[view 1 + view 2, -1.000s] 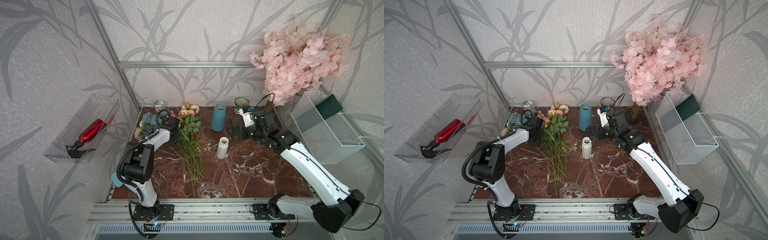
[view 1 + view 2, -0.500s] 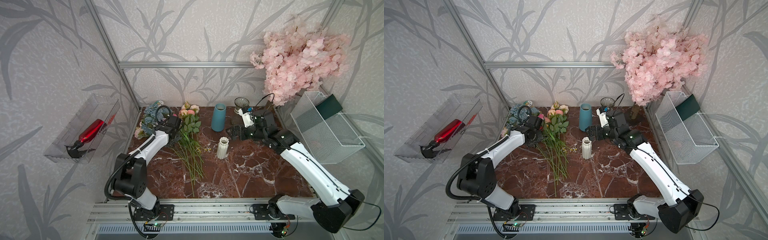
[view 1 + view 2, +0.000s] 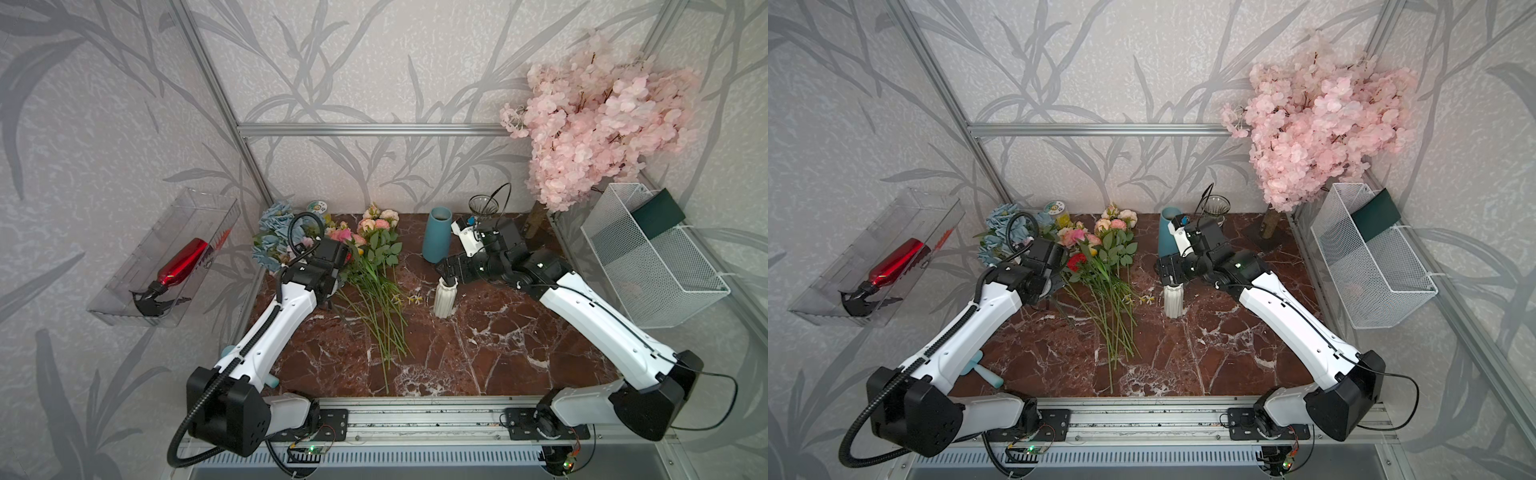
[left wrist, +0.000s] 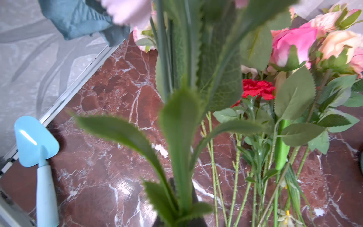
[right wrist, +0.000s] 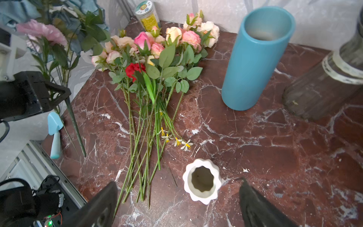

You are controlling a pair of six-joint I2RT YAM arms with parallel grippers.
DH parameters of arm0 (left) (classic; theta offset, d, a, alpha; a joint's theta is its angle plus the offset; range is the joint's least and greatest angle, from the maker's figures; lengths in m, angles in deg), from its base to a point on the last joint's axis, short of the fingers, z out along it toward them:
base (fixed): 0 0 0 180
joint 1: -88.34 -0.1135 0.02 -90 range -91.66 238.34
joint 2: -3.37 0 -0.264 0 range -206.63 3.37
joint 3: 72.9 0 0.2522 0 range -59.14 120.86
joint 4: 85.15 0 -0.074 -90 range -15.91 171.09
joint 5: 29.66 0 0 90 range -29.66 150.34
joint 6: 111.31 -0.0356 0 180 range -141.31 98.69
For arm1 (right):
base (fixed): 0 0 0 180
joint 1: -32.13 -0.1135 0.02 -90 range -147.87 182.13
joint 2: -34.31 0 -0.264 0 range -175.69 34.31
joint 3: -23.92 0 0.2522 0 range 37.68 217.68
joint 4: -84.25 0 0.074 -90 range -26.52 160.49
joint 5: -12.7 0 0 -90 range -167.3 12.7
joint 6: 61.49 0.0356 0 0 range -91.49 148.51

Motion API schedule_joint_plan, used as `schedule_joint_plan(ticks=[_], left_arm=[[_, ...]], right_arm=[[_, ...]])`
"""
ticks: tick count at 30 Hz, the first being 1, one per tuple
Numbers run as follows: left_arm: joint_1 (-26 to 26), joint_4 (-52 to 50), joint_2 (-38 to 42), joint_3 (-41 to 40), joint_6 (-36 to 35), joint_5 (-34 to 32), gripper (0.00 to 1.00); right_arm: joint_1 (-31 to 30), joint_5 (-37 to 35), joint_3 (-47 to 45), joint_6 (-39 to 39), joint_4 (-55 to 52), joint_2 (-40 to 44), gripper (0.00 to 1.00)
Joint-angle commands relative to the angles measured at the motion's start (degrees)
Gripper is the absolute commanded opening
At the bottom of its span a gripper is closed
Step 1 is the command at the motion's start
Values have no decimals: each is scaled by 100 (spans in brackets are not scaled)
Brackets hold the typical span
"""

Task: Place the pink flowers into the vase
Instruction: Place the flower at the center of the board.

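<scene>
Stems of a pink flower (image 5: 42, 32) sit pinched upright in your left gripper (image 5: 59, 94); your right gripper (image 5: 177, 185) straddles the white vase (image 5: 204, 198), spread, probably to steady it.

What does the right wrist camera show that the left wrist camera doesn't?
Right wrist only: the white vase framed by the open right gripper, the blue vase, and the left gripper shut on the stem of a pink flower. Left wrist only: a blurred close-up of that stem's leaves. Both: the lying pink and peach flowers, red flower, blue trowel, marble table.
</scene>
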Motion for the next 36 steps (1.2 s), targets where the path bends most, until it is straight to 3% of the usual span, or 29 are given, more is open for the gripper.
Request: schedule_joint_plan(ticks=[1,13,24,28,36], left_arm=[[-17,-210,273,-238,-1,-32,0],[-277,633,1076,-1812,270,569,0],[-766,1567,1018,-2743,437,914,0],[-926,2374,978,-3142,447,1267,0],[-1000,3189,483,-3313,496,1763,0]], right_arm=[[-340,-111,474,-208,-255,-373,87],[-1354,183,1947,-433,-509,-2410,57],[-1704,690,2786,-548,-356,-3712,56],[-1854,724,3225,-650,-374,-4236,56],[-1903,816,3840,-738,-481,-4898,57]])
